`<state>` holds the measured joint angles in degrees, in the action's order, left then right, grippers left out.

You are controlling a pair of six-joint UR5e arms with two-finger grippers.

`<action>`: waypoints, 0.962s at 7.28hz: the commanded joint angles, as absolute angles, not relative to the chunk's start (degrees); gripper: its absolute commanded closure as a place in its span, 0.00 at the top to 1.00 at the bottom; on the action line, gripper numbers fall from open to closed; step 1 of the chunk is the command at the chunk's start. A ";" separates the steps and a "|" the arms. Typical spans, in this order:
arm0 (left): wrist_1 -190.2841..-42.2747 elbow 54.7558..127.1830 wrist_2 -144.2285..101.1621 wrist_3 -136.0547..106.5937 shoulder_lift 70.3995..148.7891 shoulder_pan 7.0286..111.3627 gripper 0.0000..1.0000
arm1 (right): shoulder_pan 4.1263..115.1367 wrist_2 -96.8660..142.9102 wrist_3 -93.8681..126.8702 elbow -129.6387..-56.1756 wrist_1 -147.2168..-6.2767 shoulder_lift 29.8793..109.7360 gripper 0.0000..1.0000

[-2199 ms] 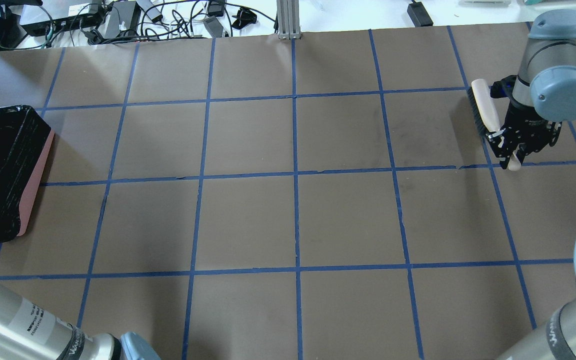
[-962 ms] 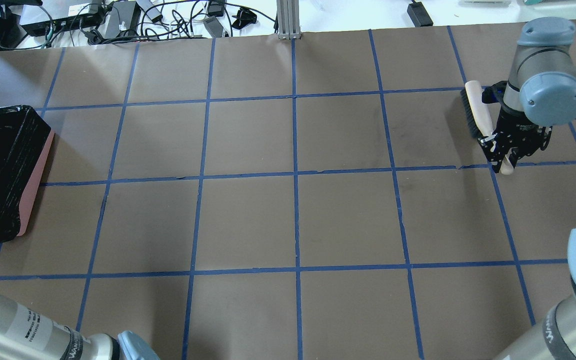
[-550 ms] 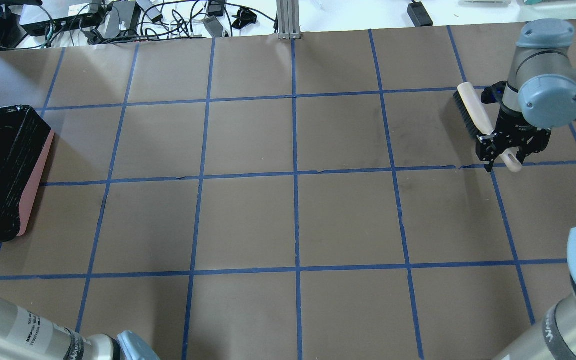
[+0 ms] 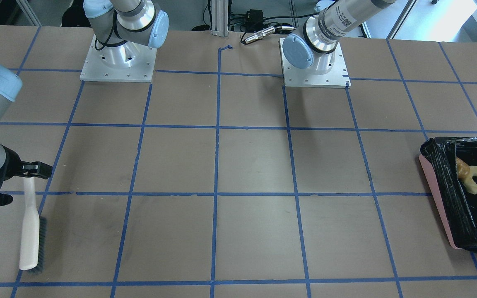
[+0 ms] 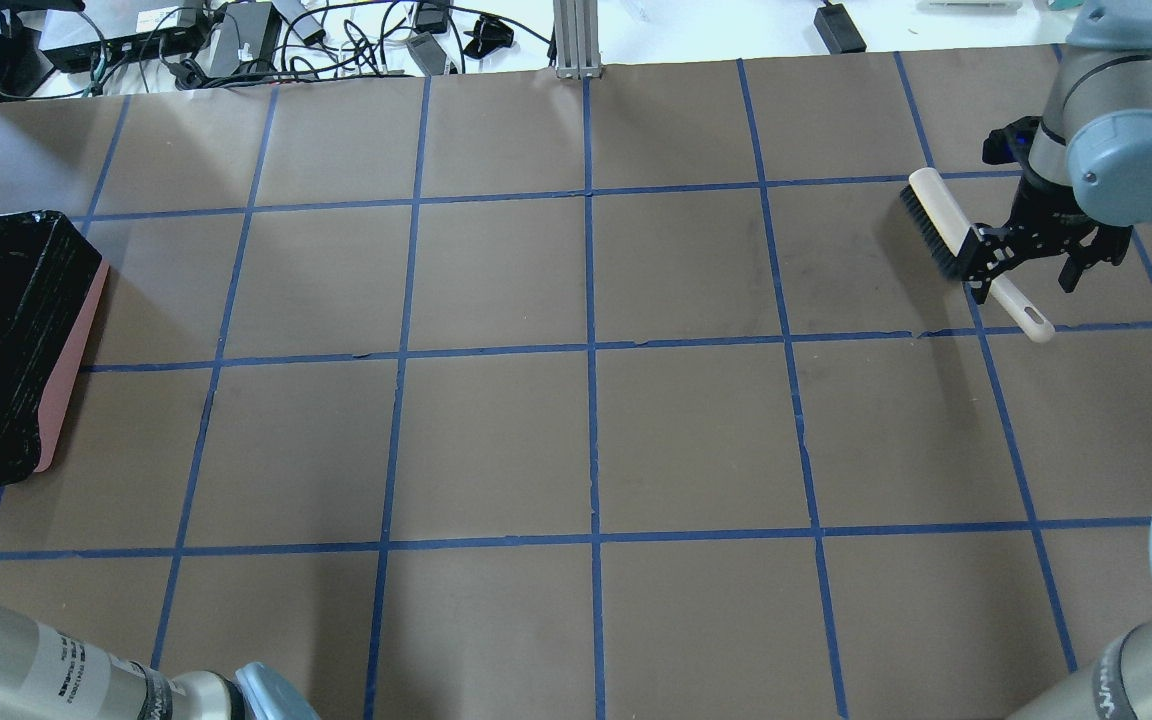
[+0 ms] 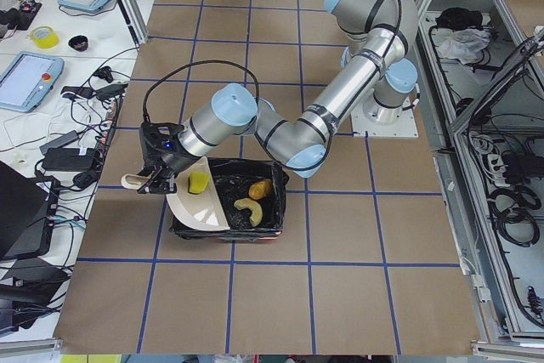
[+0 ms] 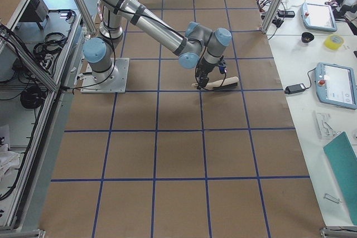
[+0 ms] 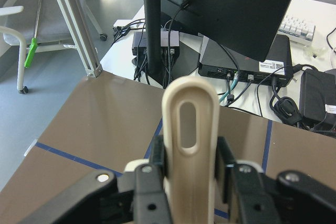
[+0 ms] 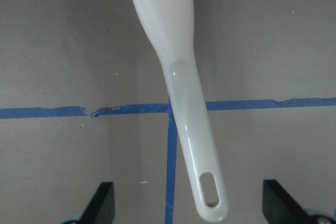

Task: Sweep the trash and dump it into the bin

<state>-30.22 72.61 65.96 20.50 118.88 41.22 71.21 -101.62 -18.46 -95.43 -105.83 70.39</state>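
Observation:
The pink bin (image 4: 435, 194) with its black bag stands at the table's left end. It also shows in the overhead view (image 5: 66, 370). The amber lump (image 6: 259, 189) and the cream crescent (image 6: 246, 206) lie inside it. The yellow wedge (image 6: 198, 182) sits on the upper part of the beige dustpan (image 6: 197, 208), which is tilted over the bin. My left gripper (image 8: 189, 166) is shut on the dustpan's handle (image 8: 189, 124). My right gripper (image 5: 1026, 280) is open over the handle of the brush (image 5: 941, 220), which lies on the table between the fingers (image 9: 102, 203).
Cables and power bricks (image 5: 236, 35) lie beyond the table's far edge, and a metal post (image 5: 574, 40) stands at its middle. Both arm bases (image 4: 118, 62) are bolted on at the robot's side. Blue tape lines grid the brown table (image 5: 586, 420).
My right gripper has opened and let go of the brush, which now lies on the table. At the left edge the dustpan has tipped, and the amber lump has left it for the bin.

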 commanded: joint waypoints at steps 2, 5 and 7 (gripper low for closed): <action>-24.00 73.56 55.66 28.37 117.16 41.22 0.00 | 71.37 -99.68 -18.81 -89.58 -94.51 79.42 1.00; -10.26 81.00 44.87 34.77 116.98 40.70 0.00 | 72.85 -95.03 -18.11 -85.80 -88.19 86.64 1.00; 0.56 88.12 38.71 34.98 117.07 38.94 0.00 | 78.01 -92.39 -11.23 -81.50 -83.51 87.62 1.00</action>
<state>-6.28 84.10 43.12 34.49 116.96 39.89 74.65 -94.39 -16.33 -84.02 -86.23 86.79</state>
